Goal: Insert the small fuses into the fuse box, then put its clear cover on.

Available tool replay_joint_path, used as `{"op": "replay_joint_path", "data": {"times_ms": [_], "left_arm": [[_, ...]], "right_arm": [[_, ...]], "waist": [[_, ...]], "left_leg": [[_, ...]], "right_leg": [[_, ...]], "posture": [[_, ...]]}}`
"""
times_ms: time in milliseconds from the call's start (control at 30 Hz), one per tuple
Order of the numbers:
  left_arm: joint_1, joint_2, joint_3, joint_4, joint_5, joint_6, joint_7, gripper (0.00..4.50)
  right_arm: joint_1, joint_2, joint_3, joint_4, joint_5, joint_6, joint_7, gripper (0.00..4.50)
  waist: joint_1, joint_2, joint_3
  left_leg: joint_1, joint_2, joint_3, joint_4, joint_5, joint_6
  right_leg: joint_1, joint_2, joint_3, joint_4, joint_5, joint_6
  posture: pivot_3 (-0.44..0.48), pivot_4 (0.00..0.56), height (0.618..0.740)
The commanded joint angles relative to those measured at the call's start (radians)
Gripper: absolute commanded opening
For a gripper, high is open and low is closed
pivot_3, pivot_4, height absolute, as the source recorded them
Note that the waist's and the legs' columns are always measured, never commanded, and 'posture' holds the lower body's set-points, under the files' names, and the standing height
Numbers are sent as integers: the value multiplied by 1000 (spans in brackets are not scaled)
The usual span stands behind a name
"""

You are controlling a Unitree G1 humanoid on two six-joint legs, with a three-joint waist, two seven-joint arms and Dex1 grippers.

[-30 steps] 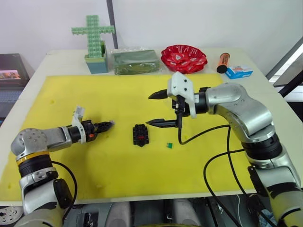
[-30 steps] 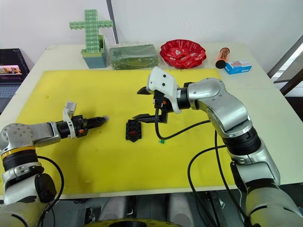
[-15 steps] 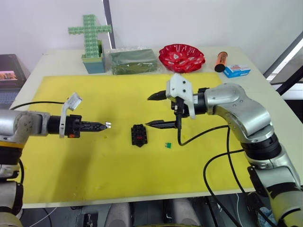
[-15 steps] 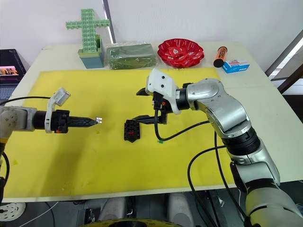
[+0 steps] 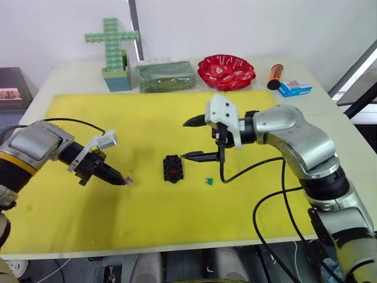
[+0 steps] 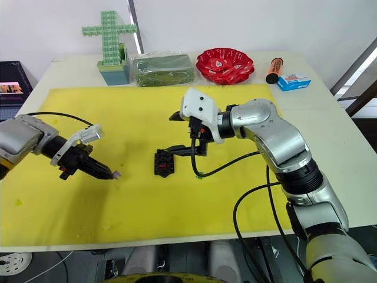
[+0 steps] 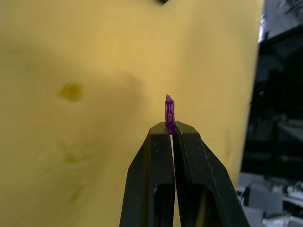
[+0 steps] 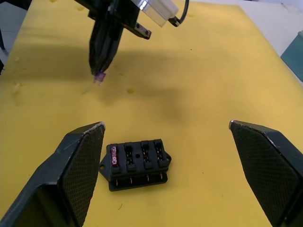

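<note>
Surface: yellow mat [image 5: 177, 224] laid over a pale table [image 5: 330, 118], white wall behind.
Back edge of the table: I see a green block cross [image 5: 113, 50], a clear bag of green material [image 5: 166, 76], a red dish [image 5: 227, 71], an orange tube [image 5: 274, 76] and a blue-and-white carton [image 5: 296, 89].
Fuse box [image 5: 172, 168]: it lies flat near the middle of the mat; through the right wrist camera I make out one reddish fuse [image 8: 113, 157] seated in an end slot (the other slots look empty from here).
Left gripper [image 5: 119, 178]: I have it pinched tight on a purple fuse [image 7: 169, 110], which sticks out past the fingertips; it hangs low over the mat to the left of the fuse box, clearly apart from it.
Right gripper [image 5: 191, 139]: spread wide, holding nothing, fingers pointing toward my left, poised just to the right of and above the fuse box.
Green fuse [image 5: 208, 181]: loose on the mat, just right of the fuse box, beside the right arm's black cable [image 5: 259, 162].
</note>
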Motion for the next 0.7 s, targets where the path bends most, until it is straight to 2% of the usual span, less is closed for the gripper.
{"op": "replay_joint_path", "data": {"times_ms": [33,300,500,600,700], "left_arm": [[-82,-9,-107,69,47,-127,-7,46],[-180,-31,-275,161,32,-266,-7,46],[-214,-76,-301,246,51,-324,-7,46],[-227,-97,-283,301,72,-350,-7,776],[-238,-116,-237,344,65,-345,-7,1791]], "right_arm": [[-9,0,-13,-46,6,0,-3,4500],[-3,-4,-12,-64,5,11,-9,4500],[2,-4,-6,-71,2,11,-12,4500],[0,-2,-1,-67,-2,7,-10,4500],[2,-2,3,-70,-3,4,-8,4500]], "waist": [[0,0,0],[-3,0,0],[-1,0,0],[-1,-1,0],[-2,0,0]], "left_leg": [[0,0,0,0,0,0],[0,0,0,0,0,0],[0,0,0,1,0,0],[0,0,0,1,0,0],[0,0,0,1,0,0]], "right_leg": [[0,0,0,0,0,0],[0,1,0,0,1,3],[0,0,0,0,1,3],[0,0,0,0,1,3],[0,1,0,1,1,3]], "posture": [[0,150,740],[0,150,740],[0,150,740],[0,150,740],[0,150,740]]}}
